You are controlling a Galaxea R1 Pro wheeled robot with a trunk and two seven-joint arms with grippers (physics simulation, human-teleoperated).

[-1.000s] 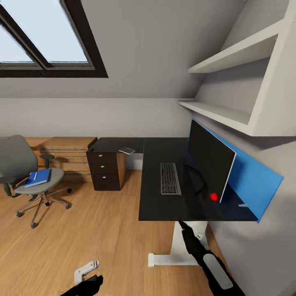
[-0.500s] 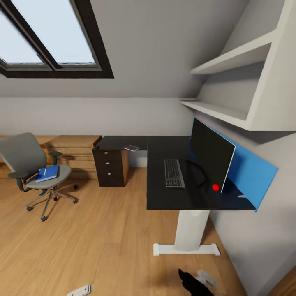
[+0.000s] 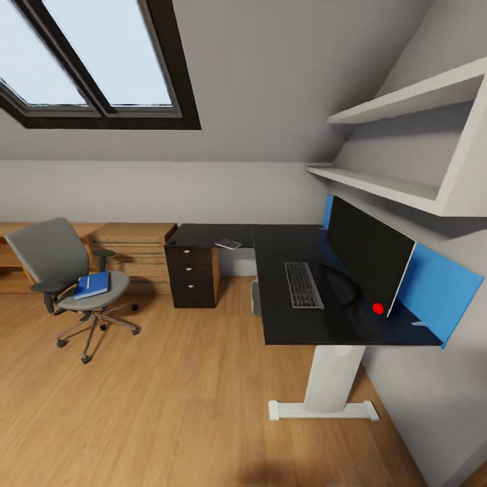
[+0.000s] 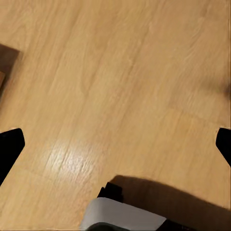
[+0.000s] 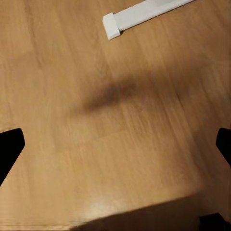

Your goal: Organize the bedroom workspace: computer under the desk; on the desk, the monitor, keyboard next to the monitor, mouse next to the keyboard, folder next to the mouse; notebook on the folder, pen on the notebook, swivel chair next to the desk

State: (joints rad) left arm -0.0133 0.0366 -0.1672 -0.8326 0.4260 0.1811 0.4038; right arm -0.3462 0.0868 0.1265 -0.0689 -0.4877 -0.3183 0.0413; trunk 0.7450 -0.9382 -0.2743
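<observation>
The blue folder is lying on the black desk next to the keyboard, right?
Not quite. In the head view the blue folder lies on the seat of the swivel chair, off across the floor from the desk. The keyboard is on the desk, in front of the monitor.

Attic room: wood floor [image 3: 169, 406], grey walls, skylight [image 3: 95, 61] far left, white shelves [image 3: 406, 182] right, light-wood chest [image 3: 132, 257] far.
</observation>
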